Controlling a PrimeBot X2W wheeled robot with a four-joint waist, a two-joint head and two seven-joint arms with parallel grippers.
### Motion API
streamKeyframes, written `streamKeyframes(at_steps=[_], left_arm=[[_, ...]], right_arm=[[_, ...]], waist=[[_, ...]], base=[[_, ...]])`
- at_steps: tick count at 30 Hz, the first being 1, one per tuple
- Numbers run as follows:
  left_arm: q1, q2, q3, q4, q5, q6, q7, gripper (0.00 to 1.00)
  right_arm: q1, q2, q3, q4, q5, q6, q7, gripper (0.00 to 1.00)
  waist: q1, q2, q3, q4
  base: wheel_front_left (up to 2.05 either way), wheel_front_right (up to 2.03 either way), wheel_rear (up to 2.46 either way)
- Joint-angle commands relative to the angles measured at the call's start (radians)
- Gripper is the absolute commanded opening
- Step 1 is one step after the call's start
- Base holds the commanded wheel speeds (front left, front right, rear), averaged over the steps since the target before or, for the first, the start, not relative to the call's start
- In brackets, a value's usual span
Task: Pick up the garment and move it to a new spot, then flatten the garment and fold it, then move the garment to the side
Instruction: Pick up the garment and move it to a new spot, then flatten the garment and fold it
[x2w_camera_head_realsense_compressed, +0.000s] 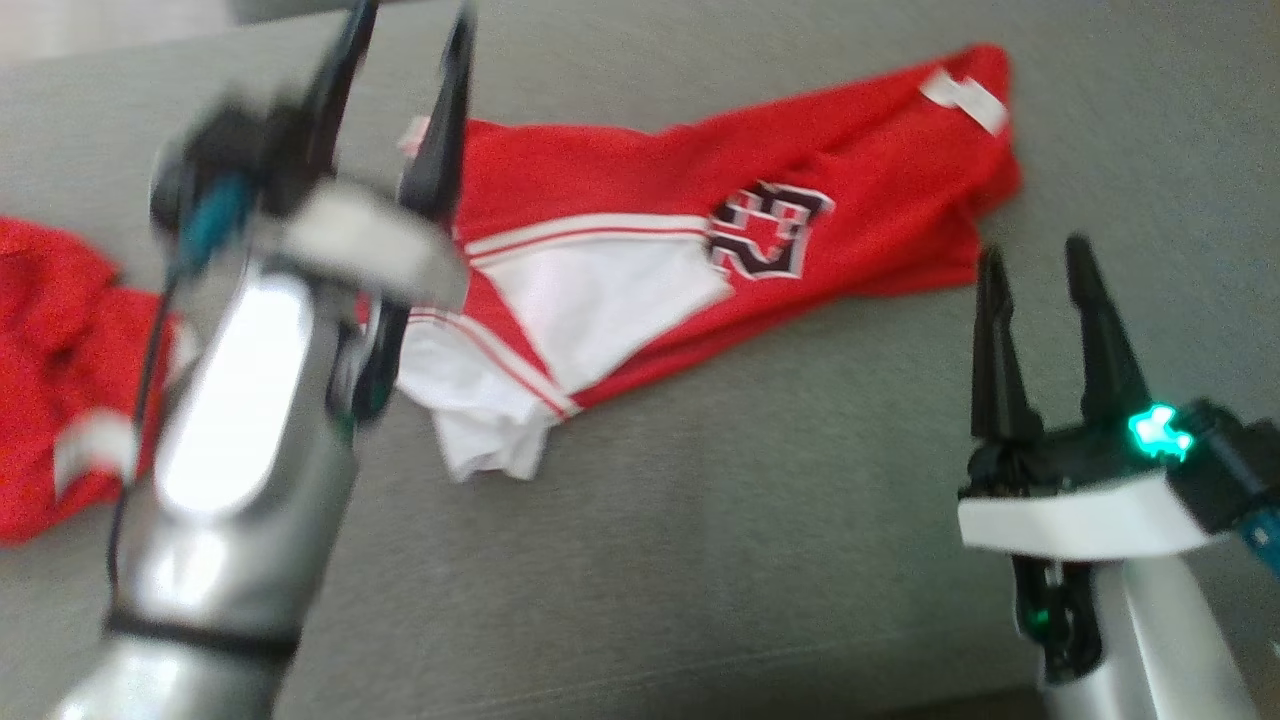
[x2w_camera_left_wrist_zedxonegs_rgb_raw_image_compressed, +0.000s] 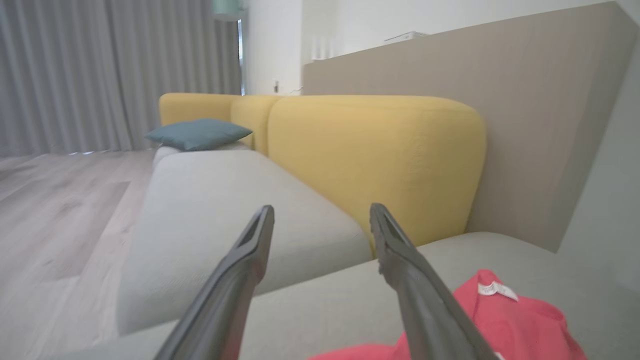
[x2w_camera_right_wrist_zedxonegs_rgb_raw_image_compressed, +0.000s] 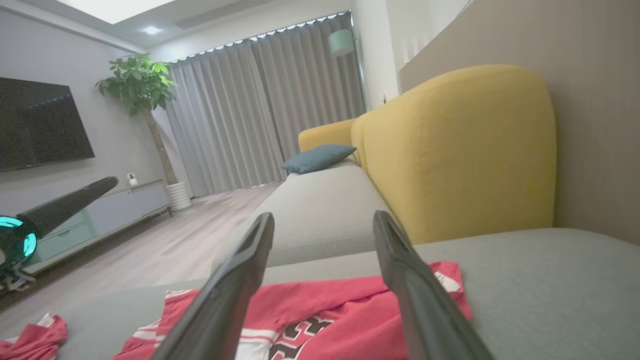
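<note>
The garment (x2w_camera_head_realsense_compressed: 880, 170) is a red jersey with a white panel and a black number. It lies spread and creased across the grey sofa seat (x2w_camera_head_realsense_compressed: 760, 520). My left gripper (x2w_camera_head_realsense_compressed: 412, 15) is raised above the garment's left end, blurred and open, with nothing between its fingers. In the left wrist view the left gripper (x2w_camera_left_wrist_zedxonegs_rgb_raw_image_compressed: 321, 209) points over the seat, with the garment's collar end (x2w_camera_left_wrist_zedxonegs_rgb_raw_image_compressed: 515, 320) at lower right. My right gripper (x2w_camera_head_realsense_compressed: 1034, 250) stands open just off the garment's right end, holding nothing. In the right wrist view the right gripper (x2w_camera_right_wrist_zedxonegs_rgb_raw_image_compressed: 322, 216) looks over the garment (x2w_camera_right_wrist_zedxonegs_rgb_raw_image_compressed: 325, 300).
A second red cloth (x2w_camera_head_realsense_compressed: 50, 350) lies crumpled at the seat's left edge. A yellow backrest (x2w_camera_right_wrist_zedxonegs_rgb_raw_image_compressed: 450, 150) rises behind the seat, and a teal cushion (x2w_camera_right_wrist_zedxonegs_rgb_raw_image_compressed: 317, 157) lies farther along. Wooden floor (x2w_camera_left_wrist_zedxonegs_rgb_raw_image_compressed: 60, 210), a TV (x2w_camera_right_wrist_zedxonegs_rgb_raw_image_compressed: 40, 125) and a potted plant (x2w_camera_right_wrist_zedxonegs_rgb_raw_image_compressed: 137, 85) lie beyond.
</note>
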Motion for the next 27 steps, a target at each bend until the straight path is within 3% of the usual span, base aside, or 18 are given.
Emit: streamKeyframes(at_steps=[1,6,12,27], left_arm=[[0.071,0.039,0.061,-0.079,-0.013,0.01,-0.005,1.0],[0.32,0.029,0.12,-0.192,-0.025,0.029,-0.005,1.0],[0.54,-0.035,0.189,-0.3,-0.019,0.049,-0.005,1.0],[0.584,-0.091,0.199,-0.321,0.044,-0.012,-0.005,1.0]], right_arm=[[0.018,-0.005,0.011,-0.017,-0.022,0.004,-0.006,1.0],[0.067,-0.005,-0.014,0.013,-0.047,0.004,-0.006,1.0],[0.107,-0.005,-0.031,0.037,-0.052,0.004,-0.006,1.0],[0.034,-0.005,0.04,0.147,-0.134,0.004,-0.006,1.0]], waist=[[0.0,0.0,-0.084,0.105],[0.0,0.0,-0.139,0.166],[0.0,0.0,-0.175,0.198],[0.0,0.0,-0.112,0.288]], base=[[0.0,0.0,0.0],[0.0,0.0,0.0],[0.0,0.0,0.0],[0.0,0.0,0.0]])
